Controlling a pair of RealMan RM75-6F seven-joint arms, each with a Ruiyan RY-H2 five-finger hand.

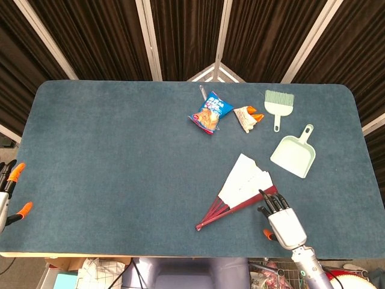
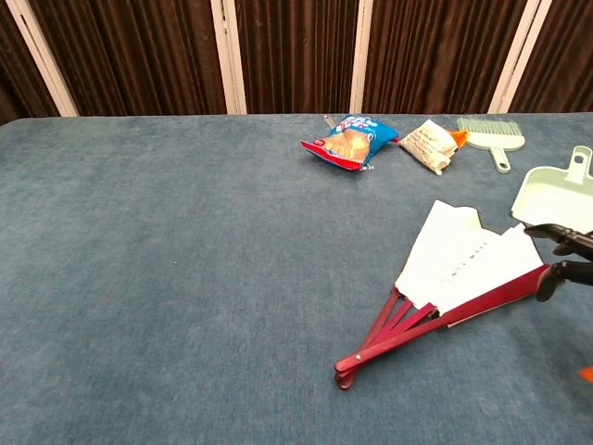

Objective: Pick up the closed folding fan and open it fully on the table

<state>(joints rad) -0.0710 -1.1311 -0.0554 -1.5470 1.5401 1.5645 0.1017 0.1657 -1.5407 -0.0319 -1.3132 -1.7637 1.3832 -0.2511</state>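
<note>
Fan (image 1: pixel 243 189) part-spread, pivot near-left, ribs far-right, right hand (image 1: pixel 281 221) fingers apart at tip

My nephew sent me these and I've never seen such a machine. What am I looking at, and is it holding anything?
It is a two-armed robot with finger hands at a blue table. One picture looks down from its head, the other forward from its chest. On the table lie a partly opened fan, a snack bag, a small wrapper, a brush and a dustpan. The right hand has its fingertips at the fan's red outer rib but grips nothing. The left hand waits at the table's left edge, holding nothing.
</note>
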